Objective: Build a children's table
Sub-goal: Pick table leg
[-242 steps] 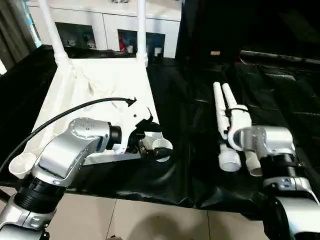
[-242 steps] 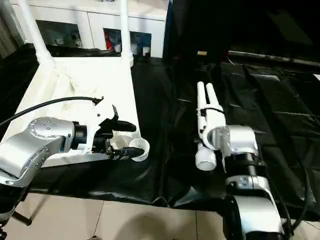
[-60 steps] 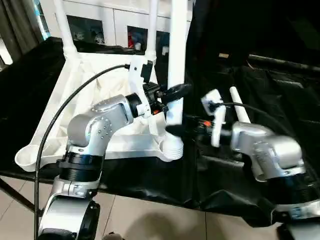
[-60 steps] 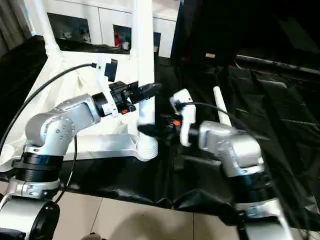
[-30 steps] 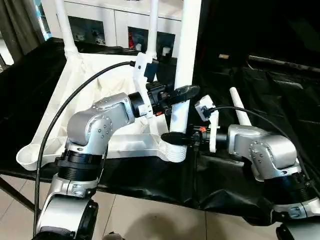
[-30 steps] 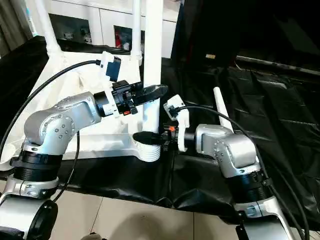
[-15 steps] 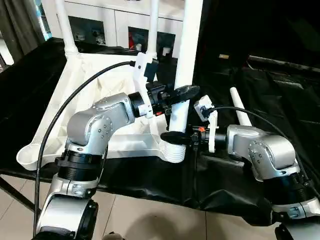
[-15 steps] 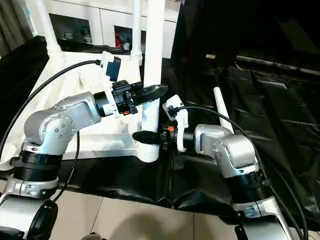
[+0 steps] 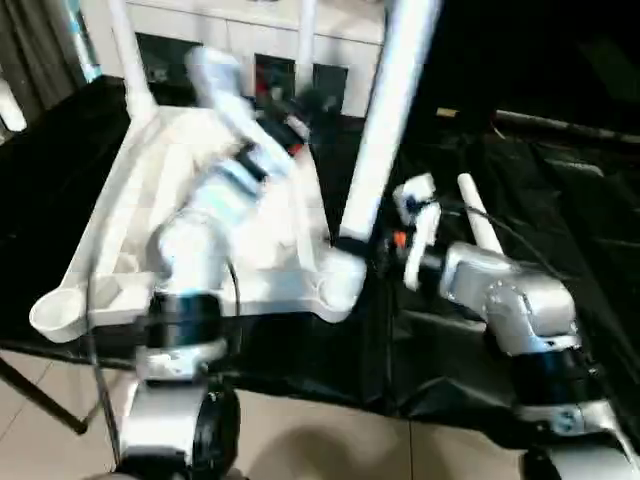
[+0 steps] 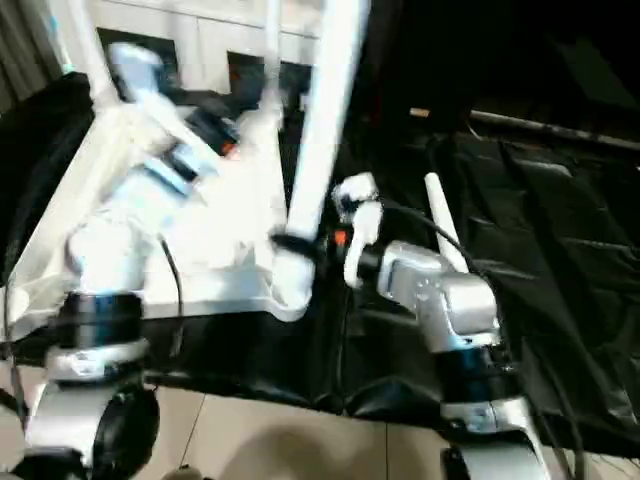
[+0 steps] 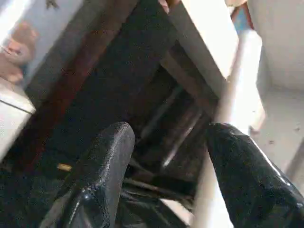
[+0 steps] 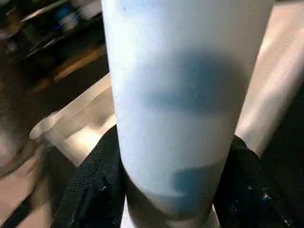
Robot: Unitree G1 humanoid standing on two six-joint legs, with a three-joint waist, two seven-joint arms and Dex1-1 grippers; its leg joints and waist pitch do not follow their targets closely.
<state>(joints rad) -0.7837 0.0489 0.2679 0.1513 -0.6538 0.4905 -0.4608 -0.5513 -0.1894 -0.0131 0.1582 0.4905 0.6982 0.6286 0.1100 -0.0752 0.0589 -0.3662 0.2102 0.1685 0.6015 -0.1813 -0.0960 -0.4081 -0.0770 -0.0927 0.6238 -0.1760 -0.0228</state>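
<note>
Since 0.5 s ago the left arm had swung up and away from the leg, now blurred over the middle of the upturned tabletop w/ its gripper raised toward the far edge. Left gripper was spread wide, holding nothing; its two black fingers framed open air, w/ a white leg just beside one of them in the left wrist view. Right gripper was clamped on the leg near its base, black fingers pressed on both sides of the tube. That leg stood in the near right corner socket of the tabletop, tilted, its top leaning toward the right. Tabletop lay underside up on the left part of the black-draped table, near left corner socket hanging at the front edge. Two more legs rose from the far corners. One loose leg lay flat on the black cloth behind the right arm, near the table's middle. White cabinet stood beyond the far edge.
</note>
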